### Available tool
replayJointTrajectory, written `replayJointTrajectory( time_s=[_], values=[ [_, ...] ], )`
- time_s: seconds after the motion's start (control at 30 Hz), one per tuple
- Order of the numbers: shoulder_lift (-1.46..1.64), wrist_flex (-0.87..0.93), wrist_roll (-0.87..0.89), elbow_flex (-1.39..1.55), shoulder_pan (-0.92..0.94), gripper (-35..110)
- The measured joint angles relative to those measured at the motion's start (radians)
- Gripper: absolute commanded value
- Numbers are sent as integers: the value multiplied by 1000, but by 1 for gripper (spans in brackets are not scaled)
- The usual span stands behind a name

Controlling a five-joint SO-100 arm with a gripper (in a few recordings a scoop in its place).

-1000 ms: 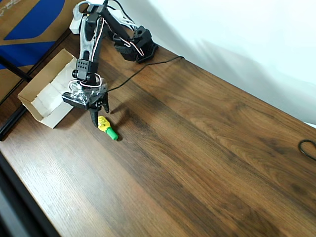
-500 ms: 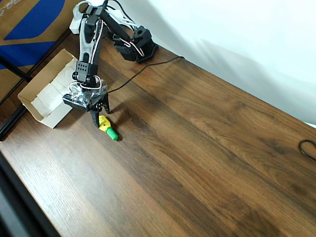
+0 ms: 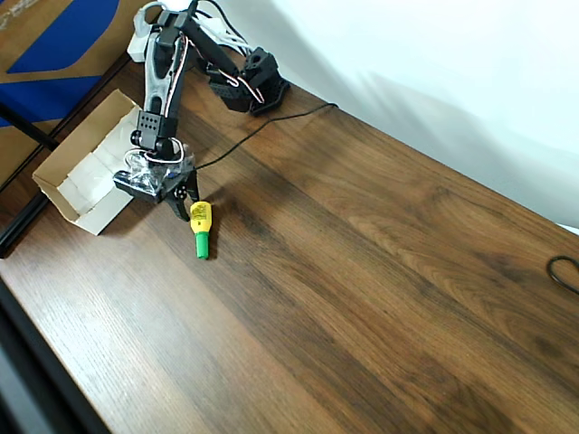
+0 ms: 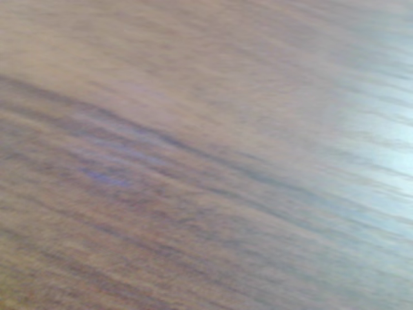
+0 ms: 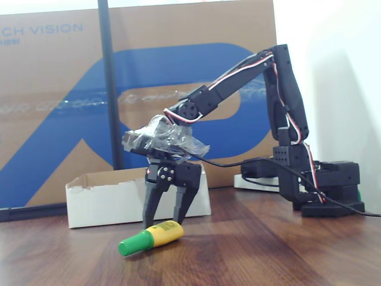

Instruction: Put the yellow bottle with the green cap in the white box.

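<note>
- The yellow bottle with the green cap [image 5: 150, 237] lies on its side on the wooden counter [image 5: 268, 256], green cap toward the left in the fixed view.
- The gripper [image 5: 165, 221] stands over its yellow end, fingers [image 5: 149, 210] spread apart and gripping nothing; whether they touch the bottle is hard to tell.
- Just behind, the white box [image 5: 107, 196] sits open and empty.
- Judged progress: grasp, lift and drop remain.
- The wrist view gives blurred wood grain.
</note>
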Motion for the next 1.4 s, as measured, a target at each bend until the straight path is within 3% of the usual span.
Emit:
replayJointTrajectory(
  time_s=[0.3, 0.47, 0.9, 1.4],
  values=[
    [21, 0, 0, 2, -18, 20],
    [71, 18, 0, 2, -12, 9],
    [112, 11, -14, 66, -17, 0],
    [155, -23, -31, 137, -17, 0]
  ],
)
